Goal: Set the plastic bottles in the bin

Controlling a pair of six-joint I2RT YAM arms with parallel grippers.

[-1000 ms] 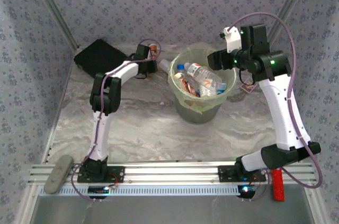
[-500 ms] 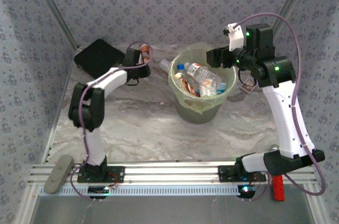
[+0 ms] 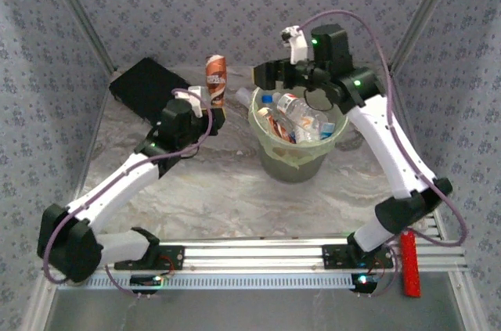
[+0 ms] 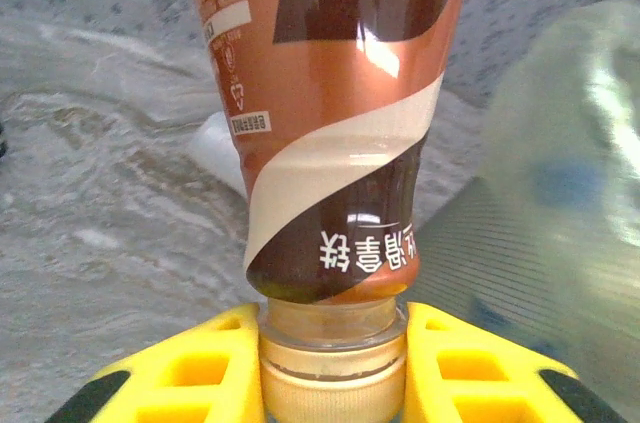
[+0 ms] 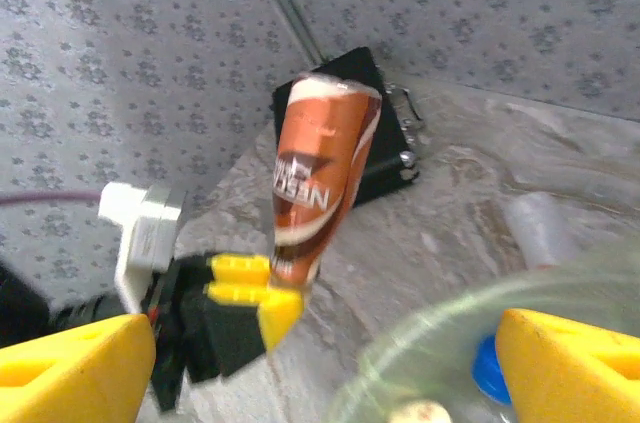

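A brown-and-orange labelled plastic bottle (image 3: 215, 73) stands bottom-up in the air left of the bin, with my left gripper (image 3: 210, 108) shut on its neck and cap. Up close the yellow fingers (image 4: 200, 368) clamp the beige cap of the bottle (image 4: 340, 123). The pale green bin (image 3: 270, 145) holds several bottles (image 3: 301, 116). My right gripper (image 3: 266, 77) hovers over the bin's far left rim, open, nothing between its fingers (image 5: 70, 363). It faces the held bottle (image 5: 315, 173) and the bin's rim (image 5: 450, 328). A clear bottle (image 3: 243, 96) lies on the table beside the bin.
A flat black case (image 3: 145, 84) lies at the back left, behind the left gripper. A red tool (image 3: 409, 264) rests by the right arm's base. Patterned walls close in the table on three sides.
My left arm has lifted the brown bottle off the table by the case and drawn its elbow back. The right gripper has swung left across the bin and opened wider.
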